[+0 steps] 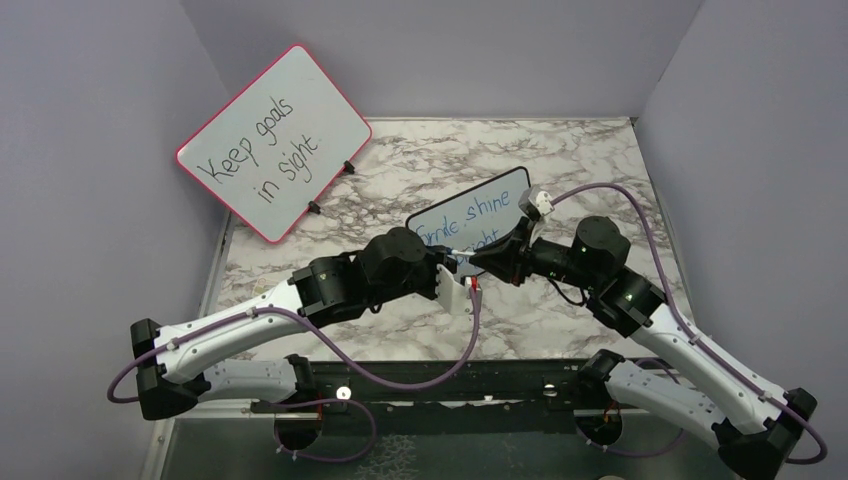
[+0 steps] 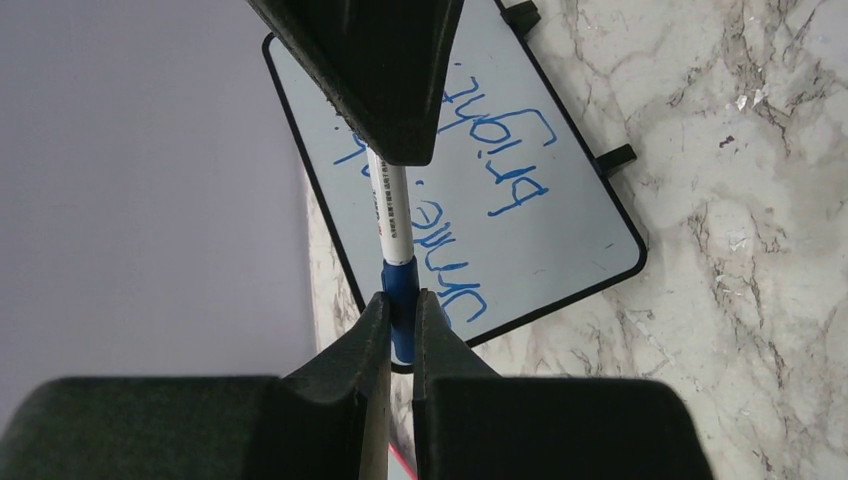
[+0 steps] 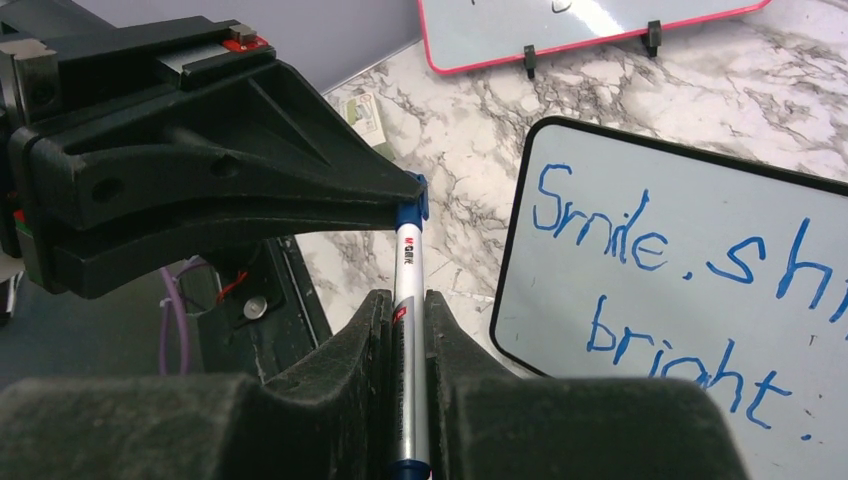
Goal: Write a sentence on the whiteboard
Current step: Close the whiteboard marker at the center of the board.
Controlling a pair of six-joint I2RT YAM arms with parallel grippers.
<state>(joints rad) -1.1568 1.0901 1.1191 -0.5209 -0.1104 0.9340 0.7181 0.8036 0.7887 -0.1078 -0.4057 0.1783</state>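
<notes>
The black-framed whiteboard (image 1: 470,215) (image 2: 570,190) (image 3: 690,280) stands on the marble table. On it stands the sentence (image 3: 640,235) (image 2: 500,170) in blue, "Smile, shine bright." in two lines. Just in front of the board both grippers meet on one marker (image 2: 395,210) (image 3: 410,270). My left gripper (image 1: 452,260) (image 2: 402,305) is shut on the blue cap (image 2: 402,300) (image 3: 411,212) at the marker's end. My right gripper (image 1: 485,262) (image 3: 408,305) is shut on the silver barrel. The marker hangs above the table, level between the two, and its tip is hidden.
A larger red-framed board (image 1: 275,140) (image 3: 560,30) reading "Keep goals in sight" leans at the back left. Purple walls close in the table on three sides. A black rail (image 1: 430,385) with the arm bases runs along the near edge.
</notes>
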